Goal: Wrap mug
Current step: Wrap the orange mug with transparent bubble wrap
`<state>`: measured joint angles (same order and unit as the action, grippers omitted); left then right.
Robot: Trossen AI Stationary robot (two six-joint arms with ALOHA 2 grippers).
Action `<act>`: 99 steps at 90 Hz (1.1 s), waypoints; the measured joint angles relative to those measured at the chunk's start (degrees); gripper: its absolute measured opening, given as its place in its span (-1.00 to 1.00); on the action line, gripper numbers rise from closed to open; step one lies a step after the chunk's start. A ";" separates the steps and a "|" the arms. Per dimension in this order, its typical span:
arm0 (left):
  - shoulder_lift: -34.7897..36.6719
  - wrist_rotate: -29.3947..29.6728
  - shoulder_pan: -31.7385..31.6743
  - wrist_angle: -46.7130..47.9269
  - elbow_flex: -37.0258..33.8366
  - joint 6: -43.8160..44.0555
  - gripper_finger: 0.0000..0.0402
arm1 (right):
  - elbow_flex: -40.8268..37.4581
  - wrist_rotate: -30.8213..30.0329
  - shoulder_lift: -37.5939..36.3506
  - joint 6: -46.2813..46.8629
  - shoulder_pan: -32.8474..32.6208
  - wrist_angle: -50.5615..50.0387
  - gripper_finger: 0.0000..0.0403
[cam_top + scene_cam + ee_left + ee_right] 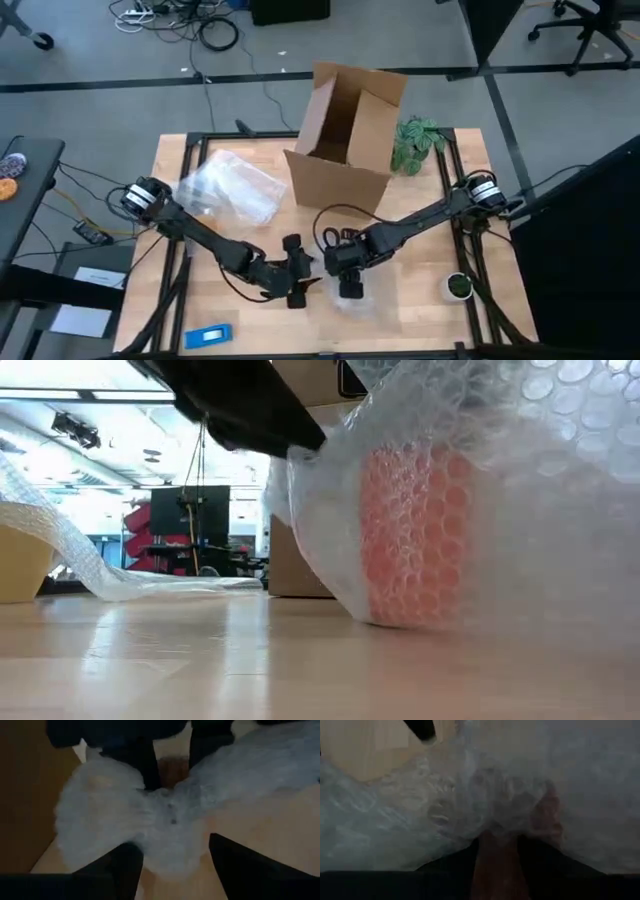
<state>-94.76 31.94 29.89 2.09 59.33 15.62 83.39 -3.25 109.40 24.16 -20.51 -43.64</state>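
Mug (pixel 415 535) (bubble-wrapped) lies under right pincer (pixel 349 283).

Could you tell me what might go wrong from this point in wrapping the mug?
The wrap lies loose over the mug, so it could spring open if released. The left end effector and right end effector work very close together and might collide. Tugging the wrap could tip the mug.

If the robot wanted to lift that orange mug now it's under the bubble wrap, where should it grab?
Probably around the mug's rounded body, squeezing through the bubble wrap, coming down from above. It stands on the table covered in wrap, and no handle shows. The loose wrap edges would likely slip off, so they are poor holds.
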 joint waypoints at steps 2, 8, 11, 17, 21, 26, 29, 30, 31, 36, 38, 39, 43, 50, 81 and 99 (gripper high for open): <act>0.61 0.03 0.16 0.58 0.03 0.02 0.04 | -0.02 0.00 0.00 0.00 0.00 0.00 -0.37; 2.34 0.23 0.31 3.31 0.09 -0.02 0.04 | -0.02 -0.02 0.02 0.00 0.02 0.01 -0.37; 3.31 0.44 0.40 4.60 0.09 0.00 0.04 | -0.02 -0.02 0.05 0.01 0.02 0.00 -0.37; 4.87 1.88 0.54 5.94 0.09 0.06 0.04 | -0.02 -0.07 0.07 0.19 0.02 0.02 -0.37; 5.70 3.05 0.53 5.97 0.20 0.07 0.04 | -0.02 -0.07 0.08 0.22 0.02 0.01 -0.37; 6.31 4.35 0.54 5.17 0.26 0.02 0.04 | -0.04 -0.07 0.09 0.22 0.02 0.00 -0.37; 6.36 4.79 0.54 4.33 0.26 -0.13 0.04 | -0.04 -0.07 0.09 0.22 0.02 0.00 -0.37; 6.36 4.92 0.54 4.01 0.26 -0.22 0.04 | -0.04 -0.07 0.09 0.22 0.02 0.00 -0.37; 6.34 4.94 0.54 3.61 0.26 -0.29 0.04 | -0.04 -0.07 0.09 0.22 0.02 0.00 -0.37; 6.26 5.29 0.54 1.38 0.24 -0.84 0.04 | -0.04 -0.07 0.11 0.22 0.02 0.00 -0.37; 6.15 5.41 0.54 0.42 0.24 -1.27 0.04 | -0.04 -0.07 0.11 0.22 0.02 0.00 -0.37; 6.00 5.47 0.54 -0.13 0.22 -1.39 0.04 | -0.04 -0.07 0.11 0.23 0.02 0.00 -0.37; 5.42 5.72 0.49 -2.57 0.23 -1.83 0.04 | -0.04 -0.07 0.11 0.22 0.02 0.00 -0.37; 3.78 5.67 0.23 -5.19 0.22 -2.86 0.04 | -0.04 -0.07 0.11 0.20 0.02 0.04 -0.37; -7.21 4.54 -2.19 -17.43 0.10 -2.76 0.04 | 1.24 -0.09 -0.32 0.42 -0.02 -1.12 -0.37; -8.75 4.40 -2.52 -17.48 0.11 -1.45 0.04 | 5.73 -1.05 -1.67 0.36 -0.09 -5.21 -0.34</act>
<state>-103.50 36.34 27.38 -15.38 59.44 14.17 89.12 -4.29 107.74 24.53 -20.60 -48.85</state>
